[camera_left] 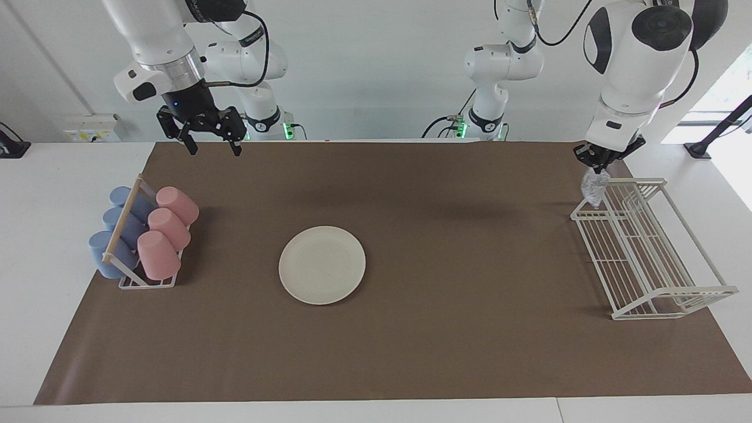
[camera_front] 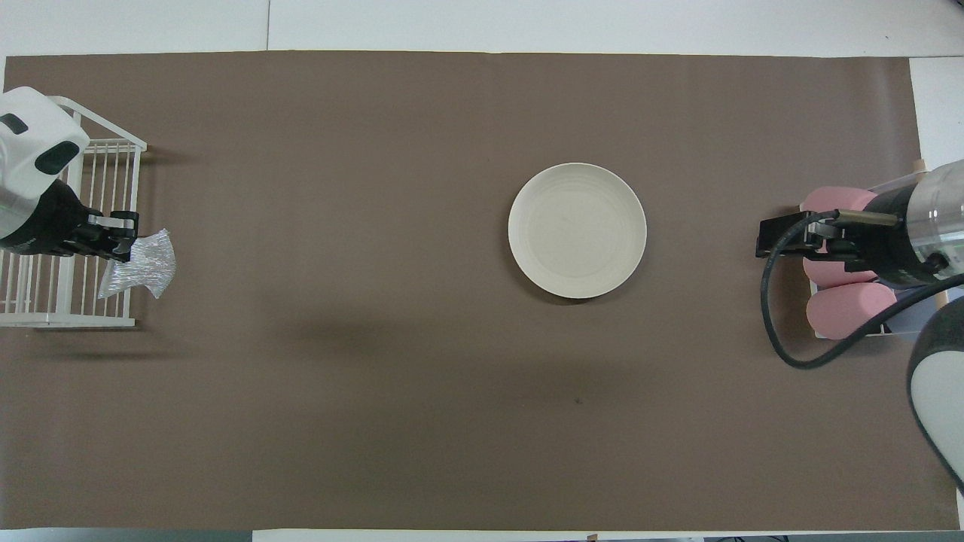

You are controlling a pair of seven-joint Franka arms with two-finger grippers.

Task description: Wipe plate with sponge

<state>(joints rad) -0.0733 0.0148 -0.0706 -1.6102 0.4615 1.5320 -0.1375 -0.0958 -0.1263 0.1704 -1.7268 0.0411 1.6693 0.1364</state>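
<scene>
At the right arm's end of the brown mat point(camera_left: 411, 352), a white rack of blue and pink cups point(camera_left: 144, 235) was seen near the edge, and the right gripper point(camera_left: 212, 144) was held above the mat near the cups, its fingers spread wide and holding nothing. The round, flat, cream-white plate point(camera_left: 322, 265) was found bare near the middle of the mat. At the left arm's end, the small silvery-grey mesh sponge point(camera_left: 591, 188) was pinched in the clenched left gripper point(camera_left: 598, 166), hanging over the rim of the white wire dish rack point(camera_left: 646, 249). It was judged that the dangling mesh could be snagged on the rack's wires. Wide open mat was left between rack and plate.
</scene>
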